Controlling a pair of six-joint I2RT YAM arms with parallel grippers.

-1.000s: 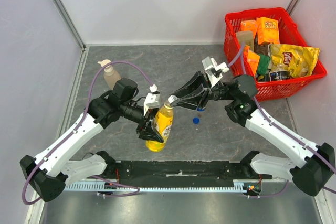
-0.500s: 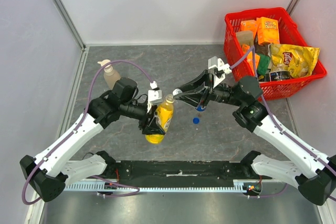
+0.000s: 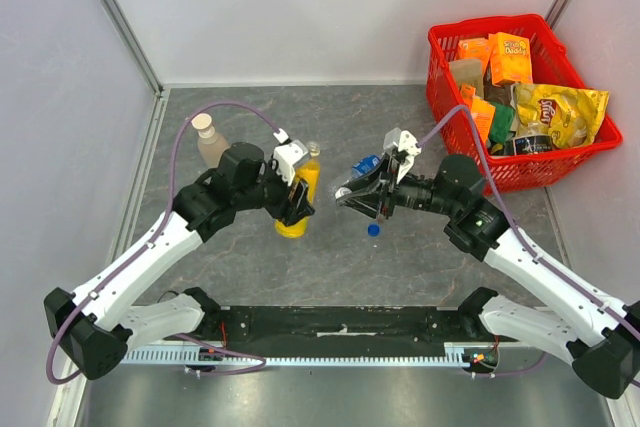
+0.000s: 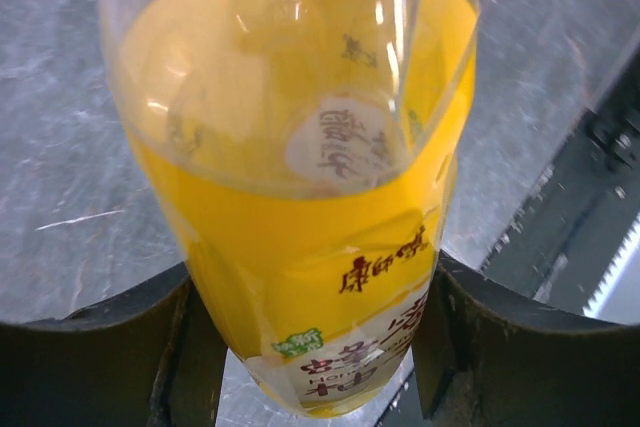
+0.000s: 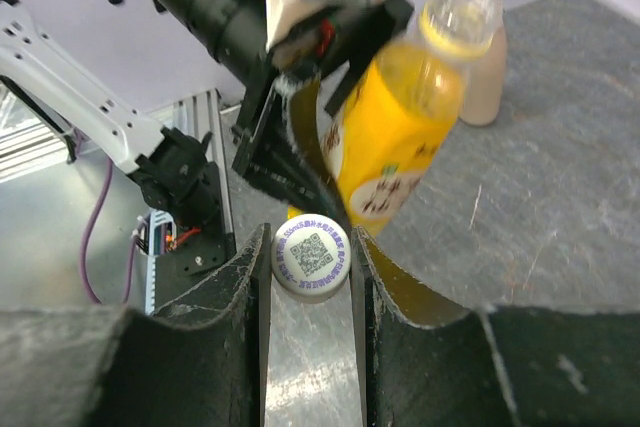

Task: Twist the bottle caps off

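**Gripping an Opened Juice Bottle, Pinching Its White Cap Clear**

Clamping the juice bottle (image 5: 385, 147) across its labelled lower body with the left pincer (image 3: 298, 203), fingers (image 4: 90, 347) pressing in from both sides and the bare neck tilting up above the grip. Holding the base clear of the table (image 3: 330, 117) below the pincer. Judging it light for its size, being empty or nearly so, with a thin wall yielding under a hard squeeze and a glossy label inviting slip. Favouring a hold low on the body, firm without crushing, and holding it near upright, since the mouth is looking open and any last drops could spill.

Glimpsing what is looking like a blue-labelled bottle (image 3: 366, 163) lying just behind the right pincer (image 5: 309, 249), its cap end being hidden.

Pinching the white cap (image 5: 310, 263) between the fingertips (image 5: 250, 277) of the right pincer, clenched across the rim, apart from the bottle's neck and facing the left pincer across a gap. Judging the cap light, stiff and small enough to squirt out of a skewed nip. Taking it squarely across its diameter on the edge, never on the flat printed top.

Leaving a blue cap (image 3: 373, 230) lying on the table just beneath the right pincer, touching nothing.
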